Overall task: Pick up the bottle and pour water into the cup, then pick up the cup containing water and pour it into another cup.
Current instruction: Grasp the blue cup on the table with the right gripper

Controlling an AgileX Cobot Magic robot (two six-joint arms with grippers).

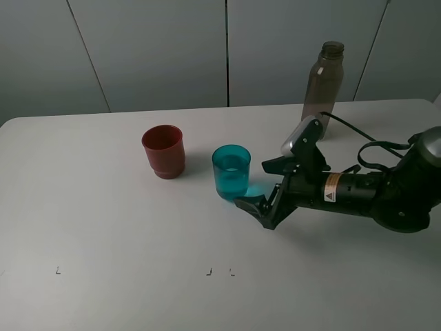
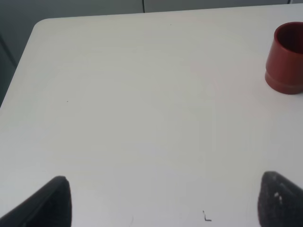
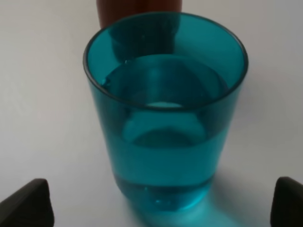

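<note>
In the exterior high view, the bottle [image 1: 324, 83] stands upright at the far edge of the table [image 1: 103, 227], well apart from both cups. The teal cup [image 1: 231, 172] sits near the middle, with the red cup [image 1: 164, 152] beside it on the left, the two not touching. The right gripper [image 1: 256, 184] lies low and level just beside the teal cup, its jaws spread wide toward the cup and holding nothing.

In the left wrist view, the left gripper [image 2: 165, 203] also stands wide open and empty over bare table, with the red cup [image 2: 286, 59] off to one side.

In the right wrist view, the teal cup [image 3: 165, 118] fills the space ahead of the fingertips [image 3: 28, 203], which stand clear of its sides. Water [image 3: 165, 156] fills well over half of it.

The smooth, tapered plastic wall probably makes the cup slippery, and it may flex if squeezed hard. The water adds weight and can slosh. A firm but moderate hold around mid-height, below the rim, looks best, with the cup kept upright while it is carried.
</note>
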